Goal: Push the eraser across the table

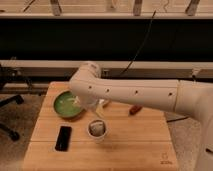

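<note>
- Low on the left of the frame, the eraser lies flat on the surface, near its front left corner.
- Just right of the eraser stands a cup — the two are apart.
- Behind both, at the upper left of the surface, sits a green bowl.
- From the right edge a white arm reaches in, bends at mid-frame and drops.
- At the arm's end the claw hangs just above the cup, beside the bowl, apart from the eraser — whether it is spread or holds anything, I cannot tell.
- Right of centre lies a reddish-brown oblong.
- Near the lower right corner is a small dark mark.
</note>
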`<state>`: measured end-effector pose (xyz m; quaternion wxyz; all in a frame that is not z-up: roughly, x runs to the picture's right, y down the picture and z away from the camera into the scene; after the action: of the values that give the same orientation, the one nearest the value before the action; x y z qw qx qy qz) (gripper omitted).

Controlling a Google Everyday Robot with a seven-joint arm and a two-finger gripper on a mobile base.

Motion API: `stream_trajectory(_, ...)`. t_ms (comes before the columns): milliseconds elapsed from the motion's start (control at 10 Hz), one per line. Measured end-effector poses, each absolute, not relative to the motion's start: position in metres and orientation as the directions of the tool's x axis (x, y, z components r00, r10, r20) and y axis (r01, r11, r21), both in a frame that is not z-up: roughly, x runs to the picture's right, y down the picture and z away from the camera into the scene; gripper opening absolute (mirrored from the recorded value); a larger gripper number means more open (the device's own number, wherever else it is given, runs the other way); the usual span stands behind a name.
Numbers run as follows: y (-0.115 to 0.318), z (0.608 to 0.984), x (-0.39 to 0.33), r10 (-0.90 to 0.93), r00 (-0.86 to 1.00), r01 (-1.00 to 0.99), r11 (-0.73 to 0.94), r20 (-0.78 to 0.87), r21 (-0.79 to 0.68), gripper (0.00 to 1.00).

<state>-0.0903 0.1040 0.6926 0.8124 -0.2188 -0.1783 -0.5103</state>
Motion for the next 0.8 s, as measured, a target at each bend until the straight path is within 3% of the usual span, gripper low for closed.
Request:
stream_trajectory(400, 0.106, 0.699, -0.153, -0.769, 0.314, 0.944, 0.313, 0.556, -0.101, 0.80)
stream_trajectory(800, 0.140, 0.719, -0.192, -0.758, 0.229, 0.967, 0.247, 0.611, -0.055, 0.80)
